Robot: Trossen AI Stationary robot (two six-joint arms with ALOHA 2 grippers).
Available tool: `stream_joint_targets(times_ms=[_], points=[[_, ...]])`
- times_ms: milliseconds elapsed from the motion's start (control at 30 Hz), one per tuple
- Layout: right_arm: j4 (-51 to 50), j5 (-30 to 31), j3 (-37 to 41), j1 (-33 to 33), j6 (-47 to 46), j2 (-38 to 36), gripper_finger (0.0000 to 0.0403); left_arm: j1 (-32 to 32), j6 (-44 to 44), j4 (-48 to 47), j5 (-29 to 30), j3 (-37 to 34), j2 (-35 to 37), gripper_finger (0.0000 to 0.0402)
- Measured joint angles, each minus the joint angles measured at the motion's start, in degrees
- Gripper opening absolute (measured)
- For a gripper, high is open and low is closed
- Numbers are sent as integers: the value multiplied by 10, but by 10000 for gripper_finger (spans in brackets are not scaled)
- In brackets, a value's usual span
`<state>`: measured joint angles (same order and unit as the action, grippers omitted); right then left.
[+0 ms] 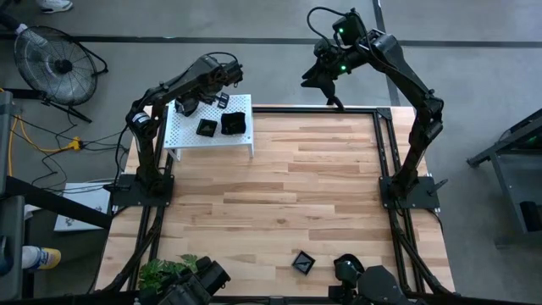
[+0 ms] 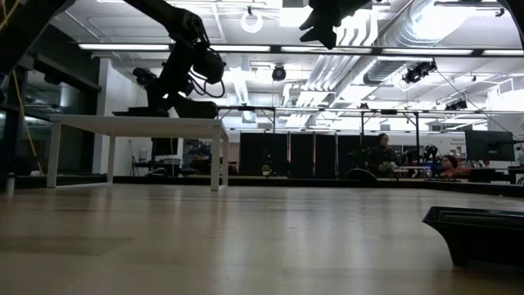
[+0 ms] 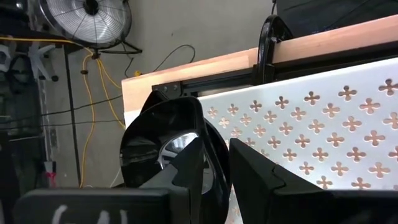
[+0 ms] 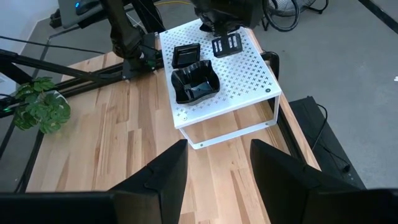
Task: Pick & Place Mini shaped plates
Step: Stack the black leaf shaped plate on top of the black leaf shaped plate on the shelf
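Low view: black plate (image 2: pixel 479 233) cut off at right edge; left gripper (image 2: pixel 168 98) tips visible just above shelf (image 2: pixel 135 123).

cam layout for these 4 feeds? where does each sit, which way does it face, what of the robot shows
High: overhead, straight down on the wooden table; both dark arms show.
Low: table height, level toward the room; arms enter from above, a black plate close by.
Left wrist: on the left arm, facing the white perforated metal shelf; left gripper is part open around the rim of a glossy black dish.
Right wrist: on the raised right arm, looking down; open right gripper shows.
Shared: high and right wrist both see the shelf's two black dishes.
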<state>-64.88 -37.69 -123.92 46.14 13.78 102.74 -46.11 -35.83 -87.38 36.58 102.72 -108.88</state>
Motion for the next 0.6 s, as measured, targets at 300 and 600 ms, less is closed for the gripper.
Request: stream_joint_targets(times_ms=[300, 600], points=[[0, 0, 0, 0, 0, 0, 169, 0, -4, -2, 0, -1, 0, 63], [0, 0, 0, 0, 1, 0, 169, 0, -4, -3, 1, -1, 0, 3]])
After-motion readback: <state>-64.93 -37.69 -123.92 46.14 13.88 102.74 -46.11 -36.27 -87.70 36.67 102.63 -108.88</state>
